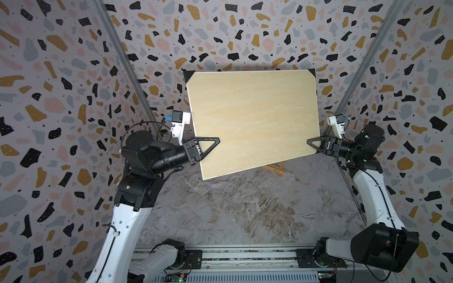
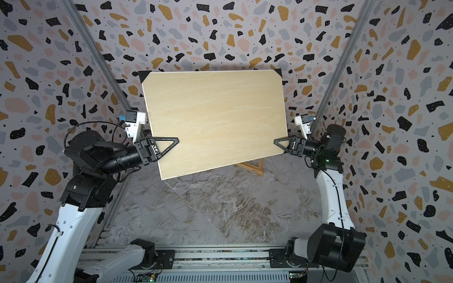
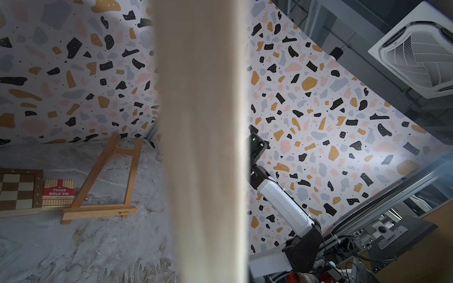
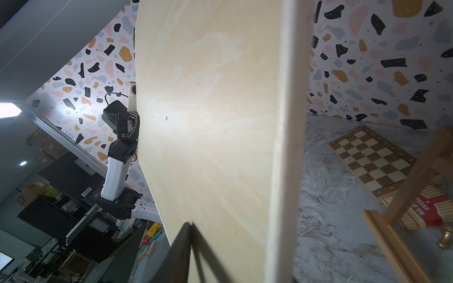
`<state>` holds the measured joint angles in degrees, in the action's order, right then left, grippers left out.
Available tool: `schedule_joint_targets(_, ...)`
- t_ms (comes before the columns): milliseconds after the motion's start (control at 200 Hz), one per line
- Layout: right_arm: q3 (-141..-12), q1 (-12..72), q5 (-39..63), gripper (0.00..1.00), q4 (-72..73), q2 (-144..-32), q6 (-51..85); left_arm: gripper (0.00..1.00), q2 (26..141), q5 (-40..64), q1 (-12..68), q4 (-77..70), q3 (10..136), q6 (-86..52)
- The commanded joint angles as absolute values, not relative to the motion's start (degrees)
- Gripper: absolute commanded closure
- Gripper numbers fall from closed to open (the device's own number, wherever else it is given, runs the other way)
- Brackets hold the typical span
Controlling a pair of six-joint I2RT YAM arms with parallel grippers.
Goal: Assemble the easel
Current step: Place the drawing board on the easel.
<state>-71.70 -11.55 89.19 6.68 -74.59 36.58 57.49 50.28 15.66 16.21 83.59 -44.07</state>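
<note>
Left end effector [image 1: 215, 142], right end effector [image 1: 309, 142] clamp pale grainy board [image 1: 252, 115]; honey-brown slatted easel [image 3: 98, 211] beneath.

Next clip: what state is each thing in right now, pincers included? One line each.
board: held clear of the table, tilted, gripped at opposite edges.
left pincer: shut on board.
right pincer: shut on board.
easel: appears to stand on the table, untouched.
chessboard: flat on the table.
card box: lying flat beside the chessboard.

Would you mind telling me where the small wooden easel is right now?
The easel sits on the table toward the robot's right, mostly hidden beneath the held pale board in both top views, beside the card box.
</note>
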Motion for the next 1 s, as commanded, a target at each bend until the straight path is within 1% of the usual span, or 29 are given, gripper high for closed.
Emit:
schedule_joint_targets(0, -73.96, -7.51, 75.16, 0.64, 10.68, -71.77, 30.73, 1.00, 55.04, 59.68, 20.65, 4.92, 92.42, -36.77)
schedule_joint_targets(35, -74.07, -7.56, 75.40, 0.63, 10.70, -71.63, 31.04, 1.00, 54.70, 59.02, 20.68, 8.92, 93.40, -34.89)
schedule_joint_targets(160, -74.70, -7.63, 76.72, 0.58, 10.91, -71.34, 32.73, 1.00, 52.42, 56.48, 20.65, 8.95, 92.09, -35.23)
schedule_joint_targets(215, -74.93, -7.64, 76.68, 0.56, 10.98, -71.28, 33.57, 1.00, 52.01, 54.53, 20.73, 12.56, 93.11, -33.66)
schedule_joint_targets(340, -75.93, -7.27, 77.09, 0.52, 12.10, -71.33, 36.08, 1.00, 52.21, 53.06, 20.67, 15.16, 94.73, -33.02)
schedule_joint_targets(440, -77.36, -7.43, 77.93, 0.51, 11.69, -71.74, 36.94, 1.00, 51.67, 50.97, 20.65, 18.83, 95.51, -30.44)
schedule_joint_targets(526, -78.01, -6.75, 77.72, 0.49, 12.60, -72.19, 38.04, 1.00, 51.35, 52.53, 20.68, 17.59, 95.40, -32.23)
schedule_joint_targets(701, -79.72, -6.62, 79.13, 0.48, 10.99, -73.31, 37.36, 1.00, 50.24, 52.91, 20.68, 17.72, 95.66, -33.70)
schedule_joint_targets(786, -80.03, -4.93, 79.56, 0.48, 10.95, -73.34, 36.73, 1.00, 49.86, 52.61, 20.66, 15.10, 94.01, -35.97)
schedule_joint_targets(886, -80.67, -4.17, 79.28, 0.48, 10.13, -72.78, 35.45, 1.00, 50.58, 52.14, 20.67, 15.86, 93.69, -35.47)
schedule_joint_targets(996, -82.96, -5.33, 79.46, 0.48, 8.19, -74.18, 35.36, 1.00, 50.33, 52.44, 20.68, 16.61, 94.77, -35.15)
